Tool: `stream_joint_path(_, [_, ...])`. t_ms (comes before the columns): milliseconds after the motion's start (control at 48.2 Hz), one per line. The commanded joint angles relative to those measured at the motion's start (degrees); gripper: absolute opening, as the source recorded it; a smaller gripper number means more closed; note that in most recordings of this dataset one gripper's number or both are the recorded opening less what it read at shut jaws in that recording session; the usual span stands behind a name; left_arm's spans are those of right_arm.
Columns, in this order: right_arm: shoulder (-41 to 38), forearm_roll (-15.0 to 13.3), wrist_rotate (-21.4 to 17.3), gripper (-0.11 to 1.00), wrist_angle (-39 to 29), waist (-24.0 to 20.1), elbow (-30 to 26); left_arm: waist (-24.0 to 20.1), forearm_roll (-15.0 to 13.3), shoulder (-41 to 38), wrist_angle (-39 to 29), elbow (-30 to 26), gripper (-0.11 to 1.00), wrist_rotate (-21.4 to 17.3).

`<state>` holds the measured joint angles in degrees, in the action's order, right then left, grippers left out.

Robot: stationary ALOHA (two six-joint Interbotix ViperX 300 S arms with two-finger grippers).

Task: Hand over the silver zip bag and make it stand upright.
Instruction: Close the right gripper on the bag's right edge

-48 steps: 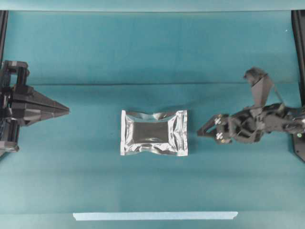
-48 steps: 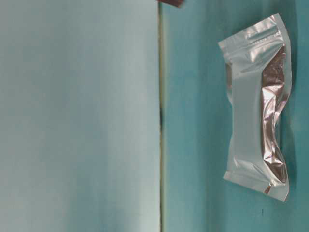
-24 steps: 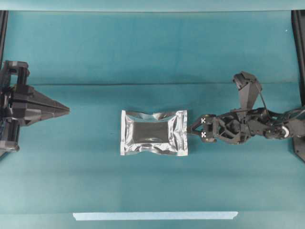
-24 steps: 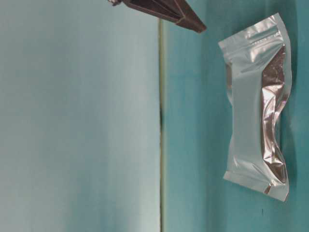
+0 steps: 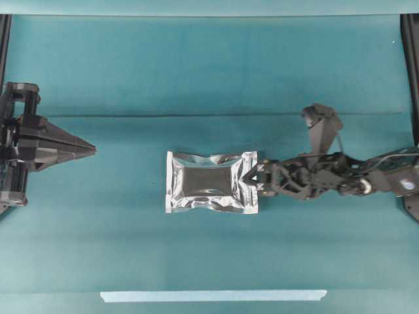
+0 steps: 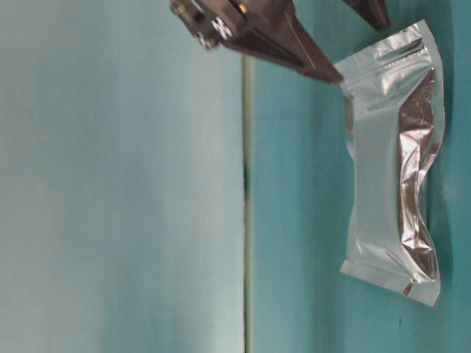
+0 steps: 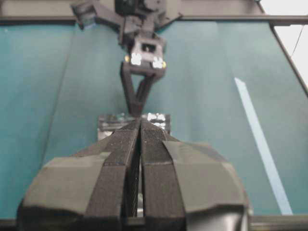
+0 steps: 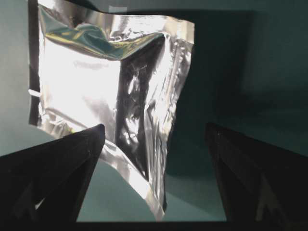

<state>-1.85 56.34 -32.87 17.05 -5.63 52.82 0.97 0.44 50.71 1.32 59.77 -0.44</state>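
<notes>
Flat on the teal table cloth (image 5: 209, 72), near the middle of the overhead view: the silver zip bag (image 5: 211, 182), long side running from 9 to 3 o'clock, crinkled sealed edges bright, bulging centre darker. At the bag's 3 o'clock edge: the right gripper (image 5: 252, 180), reaching in from the right side, fingers spread wide, tips at the sealed edge and straddling it. Nothing pinched between them; contact with the foil impossible to tell. Seen from the right wrist camera: two dark fingers (image 8: 62, 163) well apart at the lower corners, the silver zip bag (image 8: 110, 86) ahead in the gap and toward the left finger, glaring white on one half. From table level, with the picture turned on its side: the silver zip bag (image 6: 394, 162) along the right edge, one dark finger tip just beside its top corner, a second tip farther right at the top border.

Far off at 9 o'clock in the overhead view: the left gripper (image 5: 91, 150), well apart from the bag, pointing toward it, fingers pressed together with nothing held. Same closed pair filling the bottom of the left wrist view, left gripper (image 7: 140, 126) aimed at the bag's near edge.

Along the 6 o'clock border of the overhead view: a pale blue tape strip (image 5: 213, 296), lying parallel to the bag's long side, well apart from it.
</notes>
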Motion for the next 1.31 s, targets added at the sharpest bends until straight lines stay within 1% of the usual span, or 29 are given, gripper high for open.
stream_joint_path(0, [-0.79,0.00,-0.44,0.92,0.62,-0.18,-1.58,0.00,0.18,-0.18,0.26,-1.14,-0.01,0.09])
stream_joint_path(291, [-3.78,0.00,-0.44,0.92,1.14,0.00,-3.96,-0.35,0.09,-0.09,0.26,-1.05,-0.01,0.00])
stream_joint_path(581, [-4.57,0.09,-0.53,0.91,2.81,0.00,-4.22,-0.35,0.09,0.09,0.26,-1.05,-0.01,-0.09])
stream_joint_path(685, [-4.57,0.09,-0.53,0.88,3.69,0.00,-4.31,-0.35,0.18,0.09,0.26,-1.05,-0.01,-0.09])
stream_joint_path(810, [-4.57,0.18,-0.44,0.82,3.52,0.00,-4.04,-0.35,0.18,0.18,0.26,-1.05,-0.01,-0.09])
stream_joint_path(851, [-4.57,0.18,-0.44,0.78,3.34,0.00,-4.04,-0.35,0.09,0.09,0.26,-1.05,-0.01,-0.09])
stream_joint_path(955, [-4.57,0.18,-0.44,0.65,2.72,0.09,-3.87,-0.53,0.09,0.18,0.26,-1.05,-0.01,-0.09])
stream_joint_path(1059, [-4.57,0.09,-0.35,0.47,2.64,0.00,-3.69,-0.79,0.09,0.18,0.26,-1.05,-0.01,-0.09])
stream_joint_path(1121, [-4.57,0.18,-0.44,0.34,2.37,0.00,-3.43,-1.05,0.09,0.18,0.26,-1.05,-0.01,-0.09])
stream_joint_path(1287, [-4.57,0.18,-0.44,0.10,1.41,0.09,-2.81,-1.41,0.09,0.18,0.26,-1.05,-0.01,-0.09])
